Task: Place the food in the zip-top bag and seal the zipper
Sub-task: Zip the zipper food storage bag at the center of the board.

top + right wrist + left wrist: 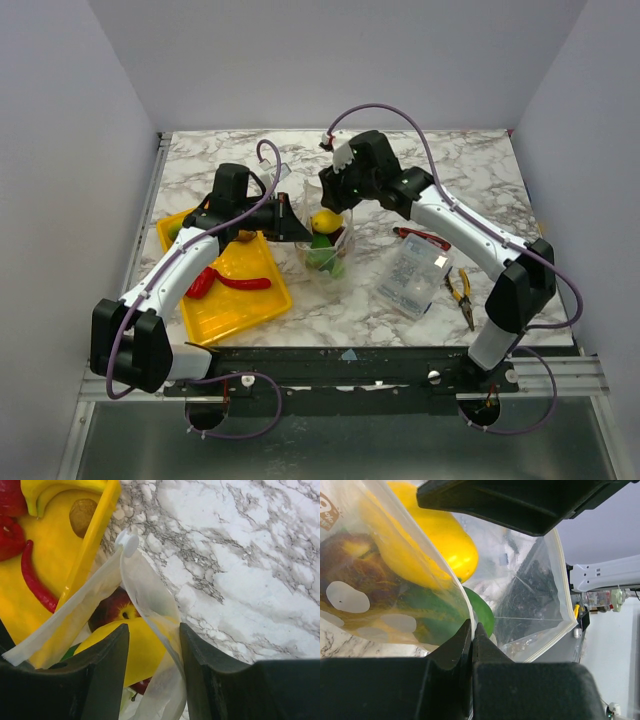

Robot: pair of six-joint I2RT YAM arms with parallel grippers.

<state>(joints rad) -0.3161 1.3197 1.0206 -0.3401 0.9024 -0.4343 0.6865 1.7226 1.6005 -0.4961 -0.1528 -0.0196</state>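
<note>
**Inspector:** Surface and room?

**Officer:** One marble-patterned table (480, 170), closed in on three sides by plain grey walls (330, 60). Two arms were bolted at its near edge.

**Inspector:** Fixtures and loose items, counted?

**Officer:** One yellow tray (245, 312) at the left. One clear bag (346, 238) mid-table, just beside the tray. At the right were one clear box (412, 278) and one pair of pliers (461, 290). One red-handled item (425, 238) lay beyond the box, kind not determined.

**Inspector:** The food?

**Officer:** In the bag were one lemon (325, 221) and two dark red fruits (117, 611). Green pieces (322, 255) lay beneath the lemon; their number could not be told. On the tray were one long chili (243, 283) and a second red piece (200, 284) beside it, partly under the left arm. The tray's far end was largely hidden by that arm.

**Inspector:** Grippers?

**Officer:** The left gripper (472, 630) had its fingers pressed together, pinching the bag's film at the mouth edge on the tray side. The right gripper (154, 630) hung over the bag with its fingers spread. The film ran up between them and lay against one finger, unclamped.

**Inspector:** The zipper?

**Officer:** The zipper (75, 607) was unsealed. Its two sides were apart and the fruit showed between them.
</note>
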